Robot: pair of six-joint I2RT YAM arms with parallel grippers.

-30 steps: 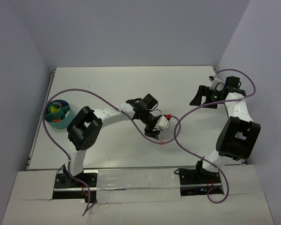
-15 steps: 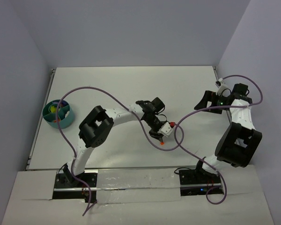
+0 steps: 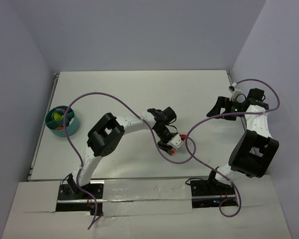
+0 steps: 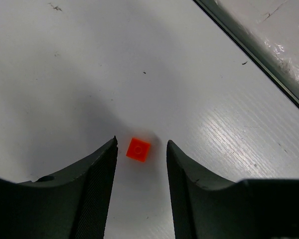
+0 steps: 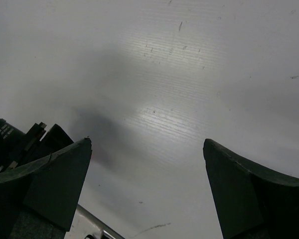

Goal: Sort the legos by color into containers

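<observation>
White tabletop (image 3: 139, 94) fills the space between pale walls, scuffed with a few dark specks, and near its front middle the left gripper (image 4: 141, 142) hangs low with its dark, ribbed fingers (image 4: 97, 174) parted, straddling a small square orange lego (image 4: 138, 149) that lies flat on the surface, stud up, touching neither finger. Off at the right side the right gripper (image 5: 147, 143) is spread wide over bare table with nothing in it. Far over at the left edge sits the teal bowl (image 3: 70, 130), well apart from the orange piece, with green, yellow and orange bits (image 3: 57, 117) in its compartments.
</observation>
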